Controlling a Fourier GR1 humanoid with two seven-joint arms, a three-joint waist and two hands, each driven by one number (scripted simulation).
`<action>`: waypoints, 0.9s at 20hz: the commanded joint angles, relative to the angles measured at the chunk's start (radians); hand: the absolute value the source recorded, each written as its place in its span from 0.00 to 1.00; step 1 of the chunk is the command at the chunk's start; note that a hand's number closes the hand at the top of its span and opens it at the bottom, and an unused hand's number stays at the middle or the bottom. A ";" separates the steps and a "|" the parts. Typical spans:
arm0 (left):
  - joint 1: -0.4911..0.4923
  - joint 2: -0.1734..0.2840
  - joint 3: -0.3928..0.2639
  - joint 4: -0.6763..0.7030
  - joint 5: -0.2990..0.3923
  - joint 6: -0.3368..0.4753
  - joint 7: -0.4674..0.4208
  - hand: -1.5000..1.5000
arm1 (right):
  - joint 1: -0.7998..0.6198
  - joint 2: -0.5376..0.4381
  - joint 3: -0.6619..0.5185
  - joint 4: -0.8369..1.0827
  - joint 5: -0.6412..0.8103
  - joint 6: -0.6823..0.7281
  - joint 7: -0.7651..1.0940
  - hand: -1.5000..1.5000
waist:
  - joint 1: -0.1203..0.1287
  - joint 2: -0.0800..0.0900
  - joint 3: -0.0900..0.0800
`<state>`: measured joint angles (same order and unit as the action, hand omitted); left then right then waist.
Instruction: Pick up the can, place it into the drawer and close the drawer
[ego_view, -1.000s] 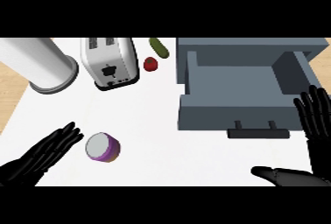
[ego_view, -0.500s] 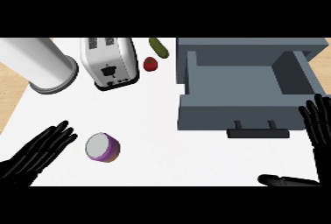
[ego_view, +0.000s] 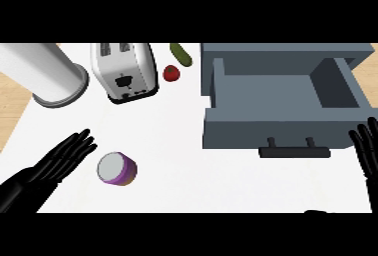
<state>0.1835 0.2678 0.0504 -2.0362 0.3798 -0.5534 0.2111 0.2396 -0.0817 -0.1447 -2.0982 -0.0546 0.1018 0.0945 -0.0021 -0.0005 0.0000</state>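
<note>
Looking down, you see the purple can (ego_view: 117, 169) standing on the white counter (ego_view: 184, 130) just beside your outstretched left hand (ego_view: 63, 159), well short of the open drawer (ego_view: 284, 100), right hand (ego_view: 367, 150) fingers straight.

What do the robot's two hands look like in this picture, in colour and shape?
Both are plain black. The left hand shows long, slender, segmented fingers on a black palm that runs down to the lower edge. Of the right hand only a few thin black fingers show at the right edge. No cables, markings or sleeves can be seen.
</note>
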 joint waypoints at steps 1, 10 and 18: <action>-0.049 -0.039 -0.010 0.103 -0.077 -0.038 -0.059 0.00 | -0.009 0.043 0.051 0.012 0.067 -0.022 -0.017 0.00 | 0.000 0.000 0.000; 0.026 -0.113 -0.035 0.162 -0.223 -0.041 -0.177 0.00 | 0.037 -0.005 -0.078 -0.001 -0.042 0.059 -0.032 0.00 | 0.001 -0.001 0.000; -0.079 -0.093 0.035 0.361 -0.295 -0.054 -0.279 0.00 | -0.012 0.007 -0.090 0.083 -0.026 0.080 -0.067 0.00 | 0.001 0.000 0.000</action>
<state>0.1444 0.1689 0.0578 -1.7494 0.1041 -0.6030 -0.0433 0.2634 -0.0702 -0.2108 -2.0589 -0.0708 0.1754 0.0336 -0.0021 -0.0007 -0.0002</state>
